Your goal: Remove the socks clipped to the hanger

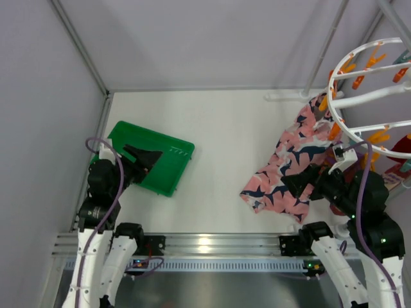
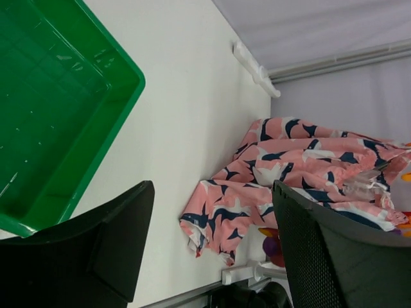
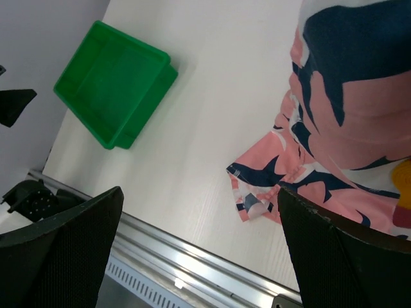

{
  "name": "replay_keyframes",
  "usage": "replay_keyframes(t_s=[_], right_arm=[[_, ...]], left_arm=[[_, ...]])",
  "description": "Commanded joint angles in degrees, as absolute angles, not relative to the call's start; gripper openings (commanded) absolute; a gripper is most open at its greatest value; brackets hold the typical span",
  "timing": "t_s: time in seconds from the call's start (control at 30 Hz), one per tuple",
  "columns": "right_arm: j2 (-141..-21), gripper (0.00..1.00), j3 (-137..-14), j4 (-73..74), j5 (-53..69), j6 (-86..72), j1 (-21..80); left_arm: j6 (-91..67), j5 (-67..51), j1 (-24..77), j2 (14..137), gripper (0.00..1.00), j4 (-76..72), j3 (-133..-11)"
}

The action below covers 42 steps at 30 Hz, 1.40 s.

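Note:
The white round hanger [image 1: 369,72] with orange pegs [image 1: 374,61] hangs at the far right. A bit of red sock [image 1: 405,145] shows below its rings at the frame edge. A maroon sock with purple and orange patches [image 2: 274,244] peeks out under the pink cloth in the left wrist view; an orange and red bit [image 3: 403,196] shows in the right wrist view. Other socks are hidden. My left gripper [image 1: 157,156] [image 2: 213,192] is open and empty above the green tray. My right gripper [image 1: 290,181] [image 3: 200,192] is open and empty over the pink cloth's lower edge.
A pink cloth with navy and white print [image 1: 289,163] [image 2: 302,160] [image 3: 347,109] drapes from the hanger onto the table. A green tray [image 1: 172,170] [image 2: 128,70] [image 3: 115,83] sits at the left. Grey frame poles [image 1: 324,48] stand behind. A metal rail [image 1: 205,244] runs along the near edge.

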<state>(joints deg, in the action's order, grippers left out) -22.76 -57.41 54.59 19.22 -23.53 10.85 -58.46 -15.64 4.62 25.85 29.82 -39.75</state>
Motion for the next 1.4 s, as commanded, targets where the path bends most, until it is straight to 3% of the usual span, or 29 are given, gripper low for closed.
replay_keyframes(t_s=[0.0, 0.07, 0.13, 0.17, 0.2, 0.3, 0.6, 0.97, 1.37], right_arm=[[-23.3, 0.99, -57.2, 57.5, 14.2, -22.1, 11.3], [-23.9, 1.0, -56.0, 57.1, 15.9, -22.2, 11.4], [-25.7, 1.0, -54.4, 56.9, 19.0, -22.2, 11.6], [-26.2, 0.99, -53.9, 56.7, 20.2, -22.3, 11.6], [-26.9, 1.0, -53.2, 56.7, 21.3, -22.3, 11.6], [-29.0, 1.0, -51.2, 57.7, 24.3, -22.2, 11.6], [-24.8, 1.0, -56.1, 63.8, 21.1, -22.4, 11.6], [-20.0, 0.99, -59.9, 70.9, 15.7, -22.7, 11.5], [-18.4, 1.0, -61.3, 73.5, 13.4, -22.8, 11.5]], left_arm=[[-52.5, -19.1, 4.5, 34.4, 0.77, 28.4, -46.9], [-50.9, -19.4, 5.6, 41.3, 0.77, 25.9, -51.3], [-48.0, -8.9, 13.6, 46.6, 0.78, 25.1, -55.4], [-46.6, -2.4, 18.8, 48.5, 0.78, 24.8, -57.7], [-45.2, 8.6, 30.0, 52.9, 0.79, 24.6, -62.8], [-37.8, 17.8, 45.5, 63.9, 0.81, 24.6, -74.5], [-27.9, 7.9, 50.4, 91.9, 0.77, 19.2, -104.9], [-48.8, -19.4, 52.8, 117.1, 0.72, 12.1, -134.2], [-60.7, -22.3, 54.8, 112.0, 0.62, -4.9, -122.7]])
